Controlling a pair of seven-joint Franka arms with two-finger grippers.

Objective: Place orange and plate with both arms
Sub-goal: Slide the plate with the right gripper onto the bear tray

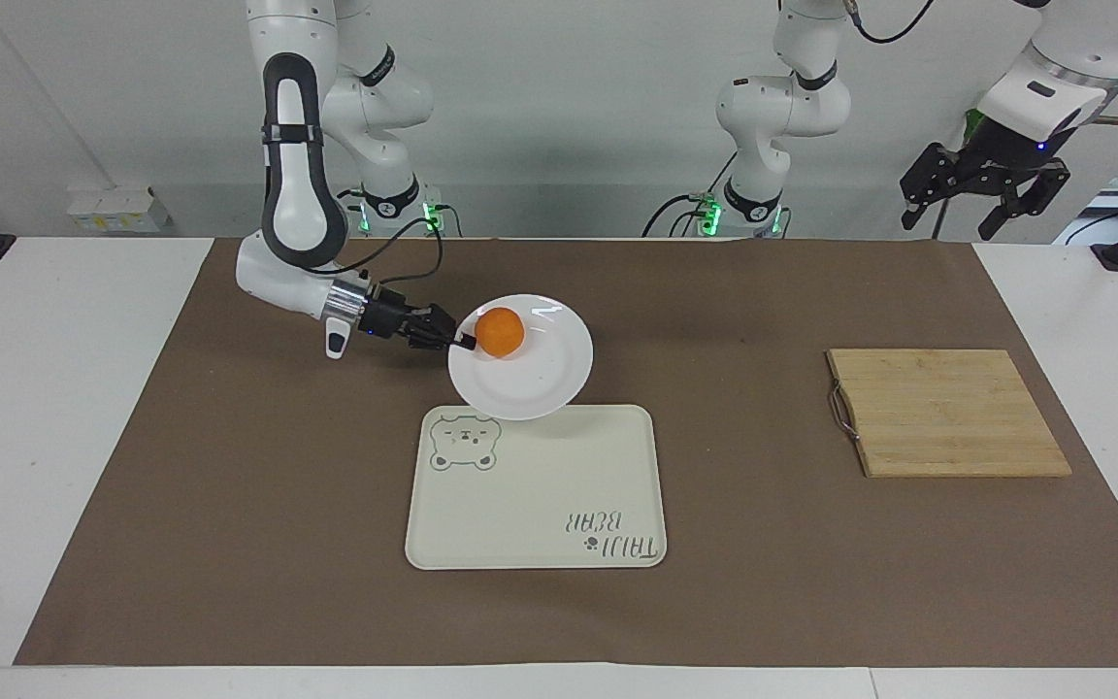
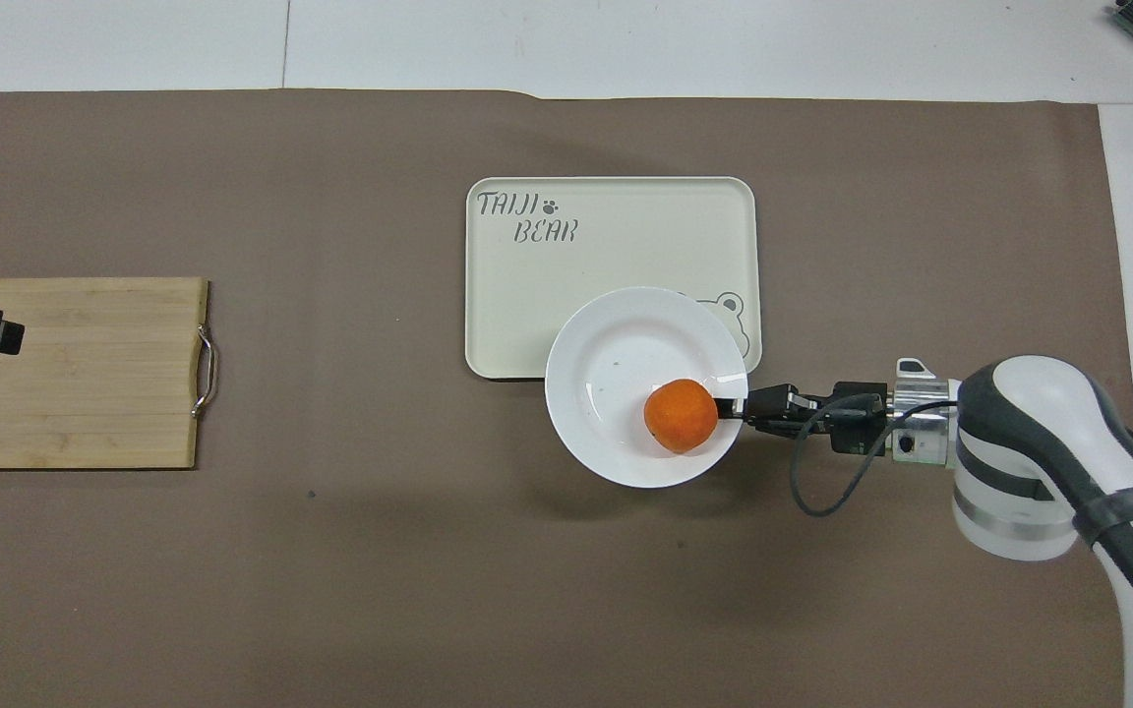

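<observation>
White and shiny, the round shallow plate [image 1: 520, 357] with its raised rim is up in the air and tipped a little. The right arm's black two-finger gripper [image 1: 462, 341] pinches the plate's rim at the plate's 9 o'clock in the facing view, with its jaws closed tight on the thin edge. The plate hangs partly over the cream flat tray [image 1: 535, 490], which has rounded corners and a bear drawing. In the overhead view the plate [image 2: 626, 364] hides most of the bear at the tray's [image 2: 566, 285] 5 o'clock corner.

On the plate sits the small round smooth bright-orange fruit [image 1: 499, 331]. It rests against the rim right next to the gripper's tips. From overhead the orange [image 2: 682, 416] lies at about 4 o'clock on the plate, touching the gripper [image 2: 736, 406].

A big brown paper sheet [image 1: 229, 505] covers the white table [image 1: 35, 437]. A wooden cutting board [image 1: 942, 412] made of pale strips, with a small metal handle, lies flat toward the left arm's end of the table, well apart from the tray.

The left arm's black gripper [image 1: 986, 199] waits high over that end of the table. Its jaws are spread wide and hold nothing.
</observation>
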